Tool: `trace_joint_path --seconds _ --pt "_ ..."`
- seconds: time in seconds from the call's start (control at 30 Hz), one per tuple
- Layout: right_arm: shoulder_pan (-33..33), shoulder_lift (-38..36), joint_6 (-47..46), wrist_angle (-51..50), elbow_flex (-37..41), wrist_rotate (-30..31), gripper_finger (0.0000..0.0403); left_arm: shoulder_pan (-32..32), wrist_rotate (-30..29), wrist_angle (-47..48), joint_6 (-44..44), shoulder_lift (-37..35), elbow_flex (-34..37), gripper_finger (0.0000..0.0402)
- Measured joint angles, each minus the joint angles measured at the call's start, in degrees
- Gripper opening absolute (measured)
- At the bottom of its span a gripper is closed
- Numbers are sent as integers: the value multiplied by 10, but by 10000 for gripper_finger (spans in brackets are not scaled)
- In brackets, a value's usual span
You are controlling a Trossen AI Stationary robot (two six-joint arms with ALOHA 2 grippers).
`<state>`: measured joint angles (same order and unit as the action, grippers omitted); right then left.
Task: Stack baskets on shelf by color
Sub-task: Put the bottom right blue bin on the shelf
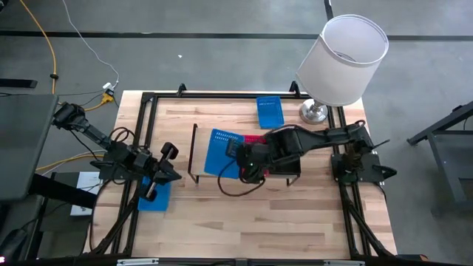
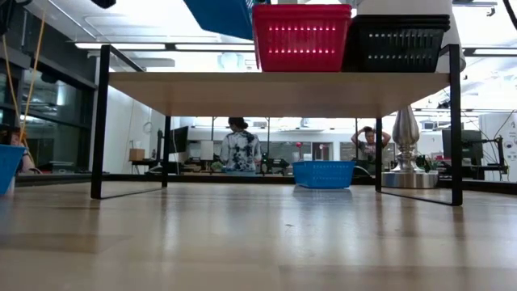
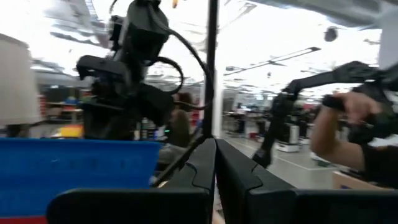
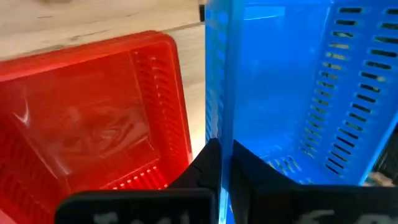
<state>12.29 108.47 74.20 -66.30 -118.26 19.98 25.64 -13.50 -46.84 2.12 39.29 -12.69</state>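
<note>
Your right gripper pinches the wall of a blue basket, tilted above the shelf's left end, beside the red basket. Your left gripper, closed and empty, waits near the desk's left edge.

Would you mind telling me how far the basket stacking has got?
Done: red baskets and black baskets sit on the shelf. In hand: the right hand is shut on a blue basket above the shelf's free end. Left: one blue basket near the lamp, another under the shut left hand.
</note>
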Motion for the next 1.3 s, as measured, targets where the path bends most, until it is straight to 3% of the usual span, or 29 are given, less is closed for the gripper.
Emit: trace_joint_path --seconds 0.17,0.47,0.87,1.17,1.3 --pt "-21 5 81 9 0 -28 0 0 -37 0 0 0 0 3" --pt "-49 35 159 31 0 -80 0 0 -39 2 0 0 0 3" --pt "-62 39 81 35 0 -173 0 0 -39 3 3 0 0 3" --pt "-77 61 68 40 0 -165 0 0 -52 4 11 0 0 3" --pt "-79 85 68 39 0 -127 0 -1 -52 7 11 0 0 3"
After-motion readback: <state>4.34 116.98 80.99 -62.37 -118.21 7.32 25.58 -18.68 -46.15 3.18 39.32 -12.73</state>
